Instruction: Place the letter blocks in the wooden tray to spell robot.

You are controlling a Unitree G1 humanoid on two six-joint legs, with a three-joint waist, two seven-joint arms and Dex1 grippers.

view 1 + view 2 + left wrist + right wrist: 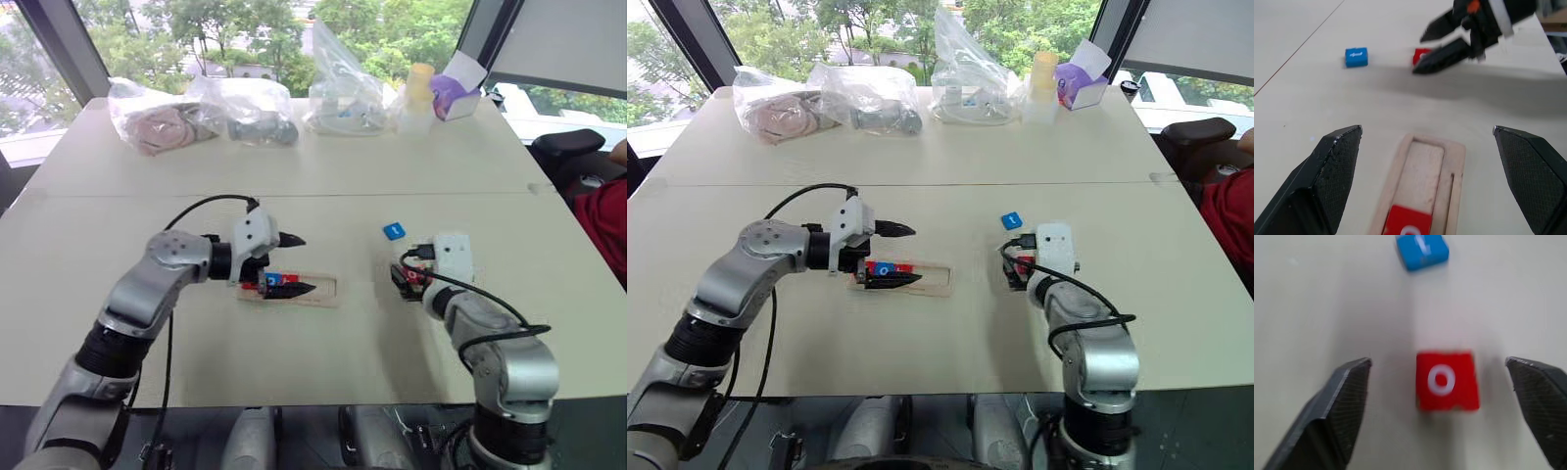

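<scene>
Right end effector (1439, 377): jaws spread wide, holding nothing. The red "o" block (1447, 380) lies flat on the bench between its fingers, touching neither. The blue block (1422, 250) lies just beyond it toward the far edge; its letter looks like "t", though the mark is too blurred to be sure.

Left end effector (1435, 147): also fully open, empty, hovering over the near-left end of the wooden tray (323, 292), which sits mid-bench, nearer the front edge.

In the tray, the left wrist view shows a red block (1406, 223) with part of a white letter, cut off at the frame edge. The head views show red and blue under the left fingers, so probably two or three blocks are seated. The right end of the tray is bare wood.

Risks, as judged from here:
- If the jaws close off-centre on the red "o" block, one finger will touch first and could skate or spin the tile, since it is flat and low.
- The left end effector hangs over the tray, so a placement from the right could clash with it, or nudge the light tray and shift the seated blocks.
- Order error: "o" goes before "t".

Hard to tell: count and letters of the seated blocks, as the left fingers cover them in the head views.
</scene>
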